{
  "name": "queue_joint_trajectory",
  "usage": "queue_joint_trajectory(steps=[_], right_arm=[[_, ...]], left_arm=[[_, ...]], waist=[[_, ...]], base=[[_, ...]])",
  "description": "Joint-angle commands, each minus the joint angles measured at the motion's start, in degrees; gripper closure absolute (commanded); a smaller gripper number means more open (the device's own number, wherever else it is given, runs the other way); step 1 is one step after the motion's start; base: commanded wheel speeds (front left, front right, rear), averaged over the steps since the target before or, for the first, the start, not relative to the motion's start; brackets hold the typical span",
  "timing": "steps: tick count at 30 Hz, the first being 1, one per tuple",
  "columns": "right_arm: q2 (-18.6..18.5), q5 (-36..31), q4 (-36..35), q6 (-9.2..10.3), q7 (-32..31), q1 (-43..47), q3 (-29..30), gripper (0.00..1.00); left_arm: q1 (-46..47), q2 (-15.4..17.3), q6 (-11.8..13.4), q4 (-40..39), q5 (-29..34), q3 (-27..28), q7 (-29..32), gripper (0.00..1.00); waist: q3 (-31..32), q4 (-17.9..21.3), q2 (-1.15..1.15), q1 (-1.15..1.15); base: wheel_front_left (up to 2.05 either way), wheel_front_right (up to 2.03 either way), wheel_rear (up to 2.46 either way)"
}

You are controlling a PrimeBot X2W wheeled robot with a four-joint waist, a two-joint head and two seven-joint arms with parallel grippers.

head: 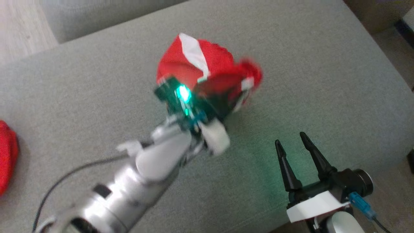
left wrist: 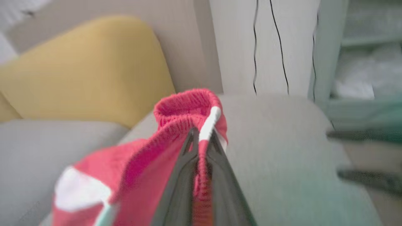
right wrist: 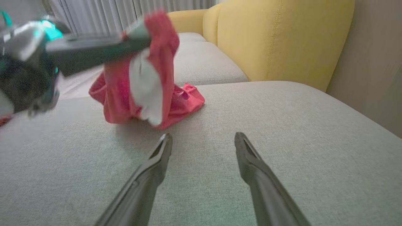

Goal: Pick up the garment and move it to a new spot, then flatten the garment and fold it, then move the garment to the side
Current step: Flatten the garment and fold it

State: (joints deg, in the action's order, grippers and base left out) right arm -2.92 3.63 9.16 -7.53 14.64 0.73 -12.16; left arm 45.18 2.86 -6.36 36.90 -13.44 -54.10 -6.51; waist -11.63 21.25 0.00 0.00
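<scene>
The garment point(head: 207, 69) is red knit with white patches. It hangs bunched over the middle of the grey cushion point(head: 307, 84), its lower folds still resting on the fabric. My left gripper point(left wrist: 201, 133) is shut on the garment's point(left wrist: 141, 169) ribbed edge. The right wrist view shows that gripper point(right wrist: 138, 39) holding the garment point(right wrist: 157, 78) up from the left. My right gripper point(head: 291, 142) hovers open and empty low over the cushion, nearer me and to the right of the garment, its fingers point(right wrist: 160, 153) spread wide.
A second red cloth point(head: 7, 155) lies at the cushion's left edge. A yellow backrest point(right wrist: 276, 40) rises behind the cushion. Wooden floor point(head: 19, 29) shows at the far left. A black cable point(head: 68, 176) trails from my left forearm.
</scene>
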Motion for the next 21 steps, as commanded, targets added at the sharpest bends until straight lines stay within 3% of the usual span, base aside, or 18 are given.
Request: queue_joint_trajectory(steps=[1,6,10,14,17,21], right_arm=[[-0.14,0.27,-1.41,0.04,0.36,-0.28,-1.19,0.0],[-0.18,-0.01,-1.92,0.04,0.36,-0.03,-0.87,0.0],[-0.15,0.1,-2.29,0.04,0.36,-0.27,-0.76,0.0],[-0.09,0.54,-2.24,0.04,0.36,-0.08,-0.61,0.0],[-0.07,0.61,-2.09,0.04,0.36,-0.16,-0.47,0.0],[-0.22,0.42,-2.23,0.04,0.36,-0.93,0.11,0.0]], left_arm=[[6.58,0.02,1.77,-4.75,-4.25,4.58,-1.5,1.0],[14.7,0.04,6.27,-7.54,-12.5,12.26,-1.69,1.0],[15.12,1.88,7.57,-6.24,-14.74,15.37,0.03,1.0],[6.01,4.88,7.61,-5.55,-18.68,17.02,0.62,1.0],[-4.85,4.97,6.89,-5.46,-22.32,16.91,-0.62,1.0],[-15.49,4.24,7.08,-4.65,-22.63,14.29,-4.0,1.0]], waist=[[1.59,-0.07,0.0,0.0],[2.4,-1.51,0.0,0.0],[1.79,-2.53,0.0,0.0],[0.63,-4.26,0.0,0.0],[-0.48,-5.73,0.0,0.0],[-1.48,-7.65,0.0,0.0]], base=[[0.0,0.0,0.0],[0.0,0.0,0.0],[0.0,0.0,0.0],[0.0,0.0,0.0],[0.0,0.0,0.0],[0.0,0.0,0.0]])
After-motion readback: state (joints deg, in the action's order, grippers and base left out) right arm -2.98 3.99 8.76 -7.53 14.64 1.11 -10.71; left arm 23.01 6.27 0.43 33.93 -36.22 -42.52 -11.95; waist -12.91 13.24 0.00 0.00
